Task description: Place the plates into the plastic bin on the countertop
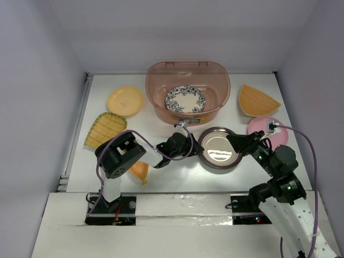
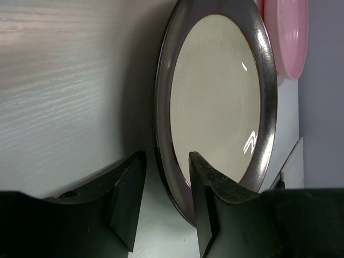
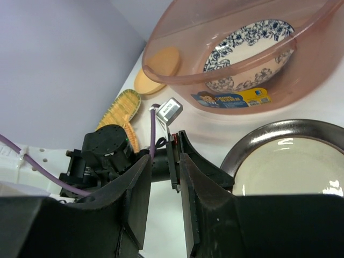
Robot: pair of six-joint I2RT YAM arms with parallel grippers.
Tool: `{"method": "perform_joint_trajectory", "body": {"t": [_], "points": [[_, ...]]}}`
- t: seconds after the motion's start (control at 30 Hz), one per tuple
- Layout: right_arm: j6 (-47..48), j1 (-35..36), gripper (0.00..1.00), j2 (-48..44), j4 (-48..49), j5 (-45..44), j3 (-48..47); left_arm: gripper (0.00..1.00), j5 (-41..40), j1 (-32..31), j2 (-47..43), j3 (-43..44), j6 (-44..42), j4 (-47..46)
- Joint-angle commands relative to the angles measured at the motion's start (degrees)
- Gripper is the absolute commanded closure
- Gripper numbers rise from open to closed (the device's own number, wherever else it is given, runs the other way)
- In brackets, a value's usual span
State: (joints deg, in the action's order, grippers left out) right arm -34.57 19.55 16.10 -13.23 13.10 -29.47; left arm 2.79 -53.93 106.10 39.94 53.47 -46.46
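Counter (image 1: 177, 174): white and flat. It holds all the things.
Plastic bin (image 1: 156, 105): it sits in the middle of the far edge. It is deep and wide, so plates can be dropped in flat.
Blue-floral plate (image 1: 185, 99): it lies flat on the bottom of the bin. This one is done.
Brown-rimmed plate (image 1: 217, 148): it lies flat in the middle of the counter, just in front of the bin and between the two grippers. I think it goes in next.
Other plates: the round yellow plate (image 1: 125, 100) is near the far left corner. The yellow ribbed plate (image 1: 105, 129) is by the left edge. The orange fan plate (image 1: 257, 100) is near the far right corner. The pink plate (image 1: 263, 129) is by the right edge, partly under the right arm. The orange leaf plate (image 1: 141, 171) is near the near edge, beside the left arm.
Left gripper (image 2: 166, 158): it is spread apart with the brown-rimmed plate's left rim between its fingers, and it is not squeezing yet. A flat plate is easiest to grab by its edge.
Right gripper (image 3: 164, 161): its fingers are a little apart and hold nothing. It is held high above the counter. It does not touch the plate.
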Motion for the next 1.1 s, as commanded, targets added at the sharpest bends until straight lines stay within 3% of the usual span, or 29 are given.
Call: {"method": "perform_joint_trajectory", "body": {"t": [0.0,0.2,0.27,0.3,0.37,0.73,1.07], "points": [[-0.2,0.0,0.66,0.7,2.2,0.5,0.5,0.64,0.7,-0.2,2.3,1.2,1.7,-4.5],[-0.8,0.0,0.66,1.0,2.9,0.0,1.3,0.72,0.0,-0.2,3.6,1.3,2.2,-5.2],[-1.2,0.0,0.66,1.2,3.2,0.2,1.3,0.80,-0.3,-0.2,3.8,1.5,2.2,-5.3],[-1.3,0.0,0.66,1.2,3.4,0.2,1.3,0.90,-0.6,-0.2,3.9,1.5,2.2,-5.3],[-1.3,0.0,0.66,1.3,3.1,0.1,1.0,1.00,-1.3,-0.2,3.6,1.1,2.2,-5.2],[-0.3,0.0,0.67,-1.4,-2.8,-6.9,-3.6,1.00,-2.3,-0.2,-15.2,-6.3,-0.2,-2.7],[-2.2,0.0,0.68,-5.2,-6.3,-11.0,-5.8,1.00,2.0,0.3,-31.0,-5.8,0.1,1.6]]}}
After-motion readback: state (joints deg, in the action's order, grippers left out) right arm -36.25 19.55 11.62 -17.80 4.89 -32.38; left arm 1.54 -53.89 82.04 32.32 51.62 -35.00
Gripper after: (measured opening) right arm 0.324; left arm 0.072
